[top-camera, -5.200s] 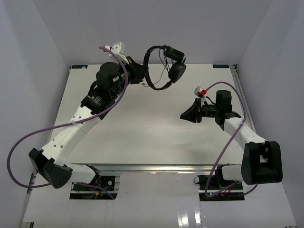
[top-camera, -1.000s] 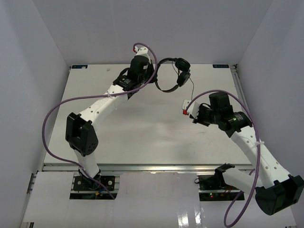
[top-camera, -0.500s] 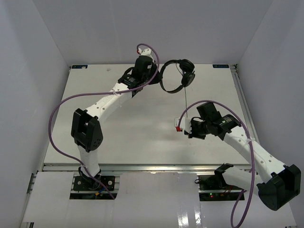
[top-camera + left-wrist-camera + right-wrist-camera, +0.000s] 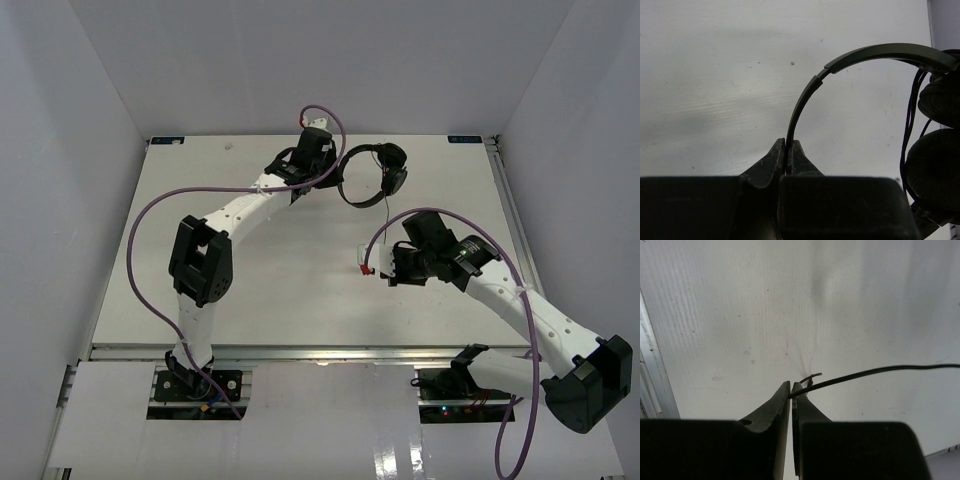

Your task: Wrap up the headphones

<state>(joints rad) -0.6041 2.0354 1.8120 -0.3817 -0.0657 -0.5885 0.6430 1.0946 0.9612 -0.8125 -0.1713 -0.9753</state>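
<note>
The black headphones (image 4: pixel 365 178) hang above the back middle of the table. My left gripper (image 4: pixel 335 170) is shut on the thin headband (image 4: pixel 865 52), which rises from between the fingertips (image 4: pixel 795 152). Both earcups (image 4: pixel 935 170) hang at the right, with cable strands (image 4: pixel 910 115) running along them. The thin black cable (image 4: pixel 386 215) runs down from the earcups (image 4: pixel 392 170) to my right gripper (image 4: pixel 392 266). In the right wrist view that gripper (image 4: pixel 791 389) is shut on the cable (image 4: pixel 880 371) near its end, well above the table.
The white table (image 4: pixel 250 270) has grey walls on three sides and a metal rail (image 4: pixel 505 200) along its right edge. Purple robot cables (image 4: pixel 150 215) loop over both arms. The left arm stretches diagonally across the left half of the table.
My left gripper has shifted a little right with the headphones. My right gripper has moved slightly toward the front, still holding the cable, which is shorter between the two.
</note>
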